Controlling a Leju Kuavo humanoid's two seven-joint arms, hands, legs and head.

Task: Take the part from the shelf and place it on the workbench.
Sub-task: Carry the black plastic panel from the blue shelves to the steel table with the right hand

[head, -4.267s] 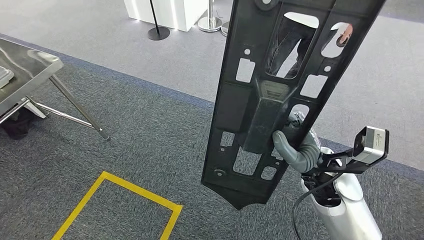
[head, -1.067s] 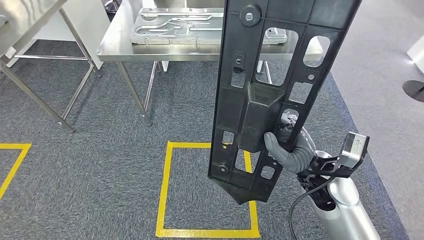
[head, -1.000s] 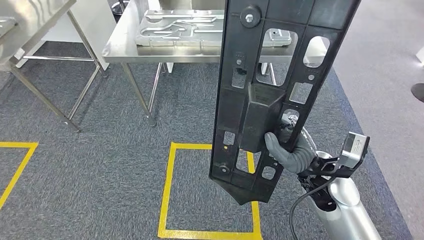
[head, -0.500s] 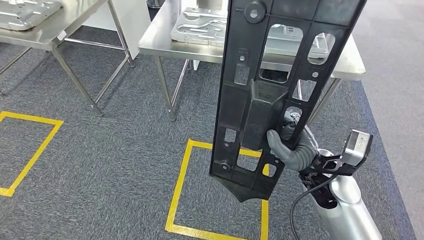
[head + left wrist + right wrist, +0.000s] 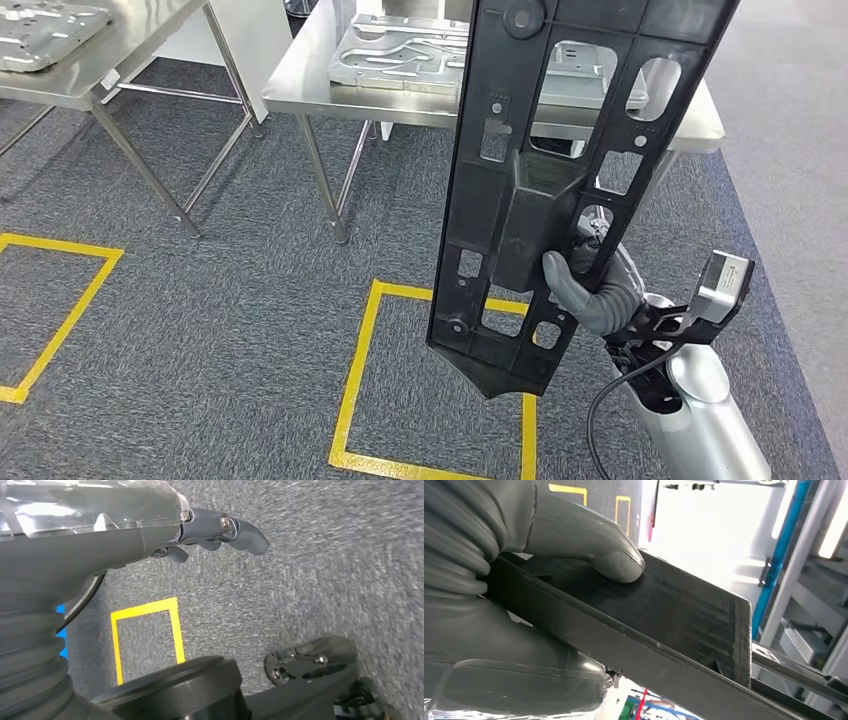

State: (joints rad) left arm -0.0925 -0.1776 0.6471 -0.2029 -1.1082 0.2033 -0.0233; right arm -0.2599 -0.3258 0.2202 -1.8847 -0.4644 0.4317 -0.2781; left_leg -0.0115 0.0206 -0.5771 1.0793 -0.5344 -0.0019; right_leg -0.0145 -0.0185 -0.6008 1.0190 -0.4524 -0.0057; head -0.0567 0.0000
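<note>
Grey carpet [image 5: 230,300], right robot hand [image 5: 585,290] gripping upright part [image 5: 560,180]

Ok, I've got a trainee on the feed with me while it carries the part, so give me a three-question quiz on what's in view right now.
1. True or false: the right hand grips the black part near its lower end, holding it upright.
2. Multiple choice: what lies on the steel workbench ahead?
A. a silver metal panel
B. a cardboard box
C. nothing at all
3. Fill in: on the carpet, under the part's lower tip, is a square outlined in ____ tape.

Key
1. True; the thumb presses on the part.
2. A; the silver metal panel lies flat on the bench.
3. Yellow.
</note>
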